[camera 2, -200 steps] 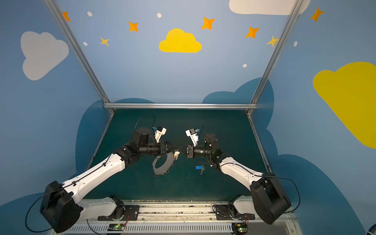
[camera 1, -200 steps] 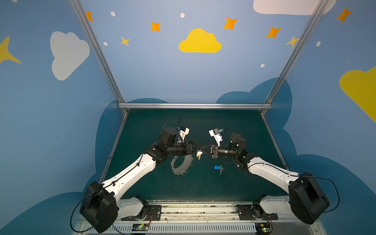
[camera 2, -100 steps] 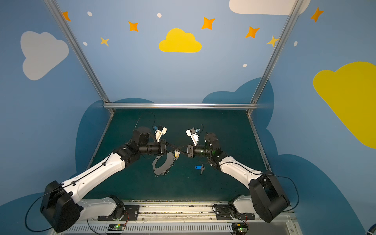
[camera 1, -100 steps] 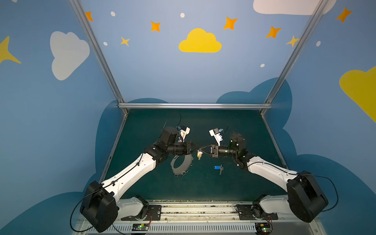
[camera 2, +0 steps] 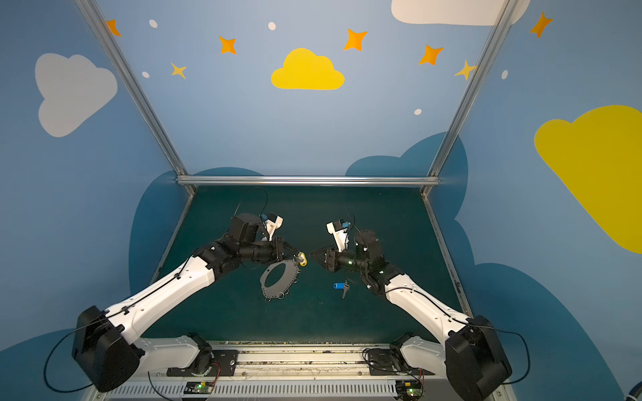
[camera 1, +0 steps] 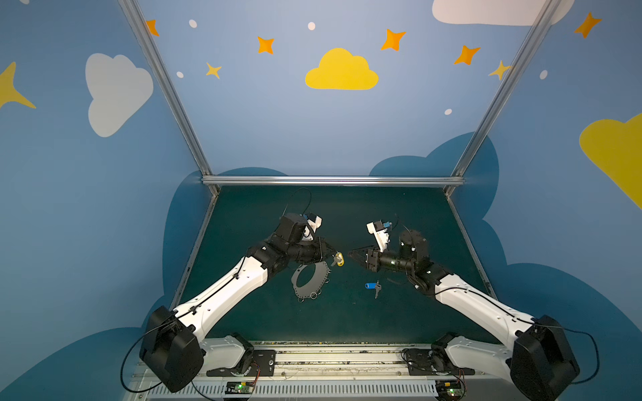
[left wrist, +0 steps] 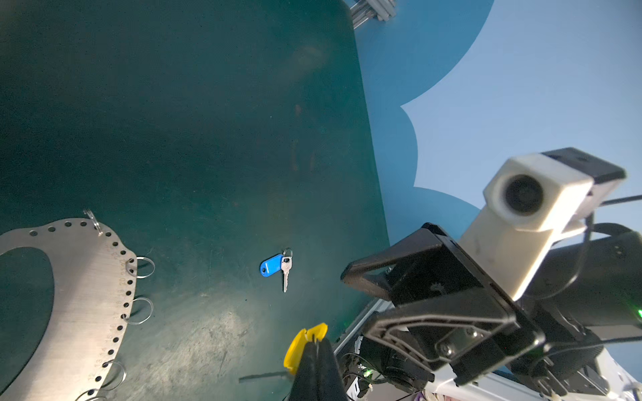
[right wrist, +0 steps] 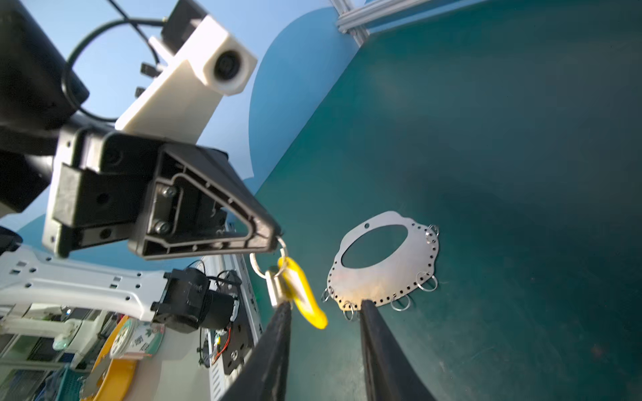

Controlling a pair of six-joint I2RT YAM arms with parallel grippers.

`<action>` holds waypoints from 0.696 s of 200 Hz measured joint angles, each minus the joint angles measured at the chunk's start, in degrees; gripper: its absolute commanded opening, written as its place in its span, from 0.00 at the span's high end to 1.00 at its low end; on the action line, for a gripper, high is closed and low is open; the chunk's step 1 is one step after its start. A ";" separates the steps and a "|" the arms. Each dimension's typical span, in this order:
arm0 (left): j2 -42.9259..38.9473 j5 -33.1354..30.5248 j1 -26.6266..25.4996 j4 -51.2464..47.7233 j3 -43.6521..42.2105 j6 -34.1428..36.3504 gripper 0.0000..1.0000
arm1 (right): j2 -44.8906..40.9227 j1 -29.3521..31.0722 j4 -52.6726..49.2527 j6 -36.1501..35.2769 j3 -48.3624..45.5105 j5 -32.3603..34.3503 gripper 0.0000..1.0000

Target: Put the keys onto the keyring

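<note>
Right, keyring [camera 1: 310, 292]: flat on the green mat [camera 1: 347, 215], nearest the robot's base and left of centre in both top views; big oval hole, small holes along the edge, wire rings [right wrist: 426, 282] hanging off that edge; clear of both grippers
Blue-tag key [camera 1: 371, 286]: lying on the mat to the right of the keyring, well apart from it; blue tag and silver key share one small ring; it sits under the right arm, untouched
Yellow-tag key [camera 1: 339, 258]: up in the air, near the keyring's far right corner in both top views; key and yellow tag dangle together from a split ring [right wrist: 253, 265]
Left gripper [camera 1: 332, 255]: jaws pressed together on that split ring, plain to see from the right wrist; pointing toward the middle
Right gripper [camera 1: 350, 255]: facing the left one, fingers apart, holding nothing; tips just beside the yellow tag, with a small gap showing in both top views
Back rail [camera 1: 330, 180]: aluminium bar across the far end of the mat; blue wall with clouds and stars behind
</note>
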 measured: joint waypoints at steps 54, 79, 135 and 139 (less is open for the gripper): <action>-0.39 2.01 0.00 4.35 -2.16 -0.48 0.96 | 1.46 1.55 5.11 1.38 -3.21 -0.55 0.64; -1.40 3.06 0.00 5.79 -3.37 -0.57 0.96 | 1.29 1.44 7.15 2.38 -3.48 0.92 0.60; -4.22 5.05 0.00 9.38 -4.90 -0.55 0.96 | 1.27 1.46 7.58 -2.69 -3.37 -0.87 0.62; -4.33 5.20 0.00 9.64 -4.96 -0.55 0.96 | 1.29 1.46 7.78 -3.13 -3.37 -1.49 0.62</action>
